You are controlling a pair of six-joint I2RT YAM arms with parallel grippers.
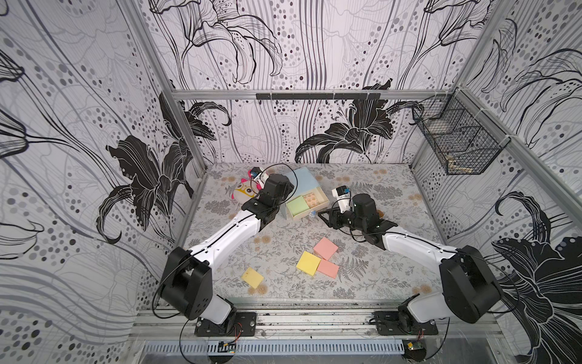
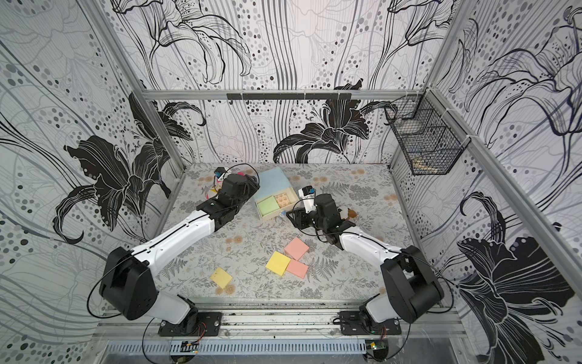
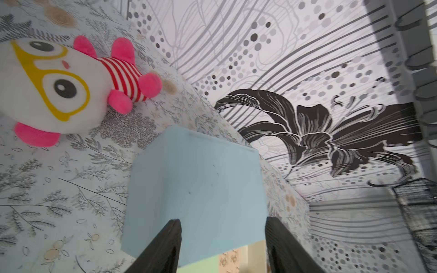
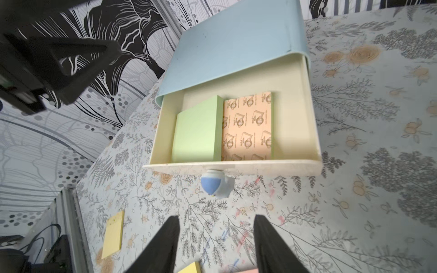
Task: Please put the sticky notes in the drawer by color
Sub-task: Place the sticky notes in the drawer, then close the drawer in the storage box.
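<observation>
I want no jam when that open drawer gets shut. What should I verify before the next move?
1. Empty right end effector: ok, jaws open, nothing between them.
2. Aligned with the knob: ok, just short of it, not touching.
3. Matching colors in the top drawer: ok, a green pad beside a flipped pad whose edge looks green.
4. Both pads below the drawer rim: cannot tell.
5. Steadying by the left end effector: cannot tell; open over the chest, contact with its blue top unclear.
6. Path free of the yellow pads and pink pads: ok, they lie on the table nearer the robot's base.
</observation>
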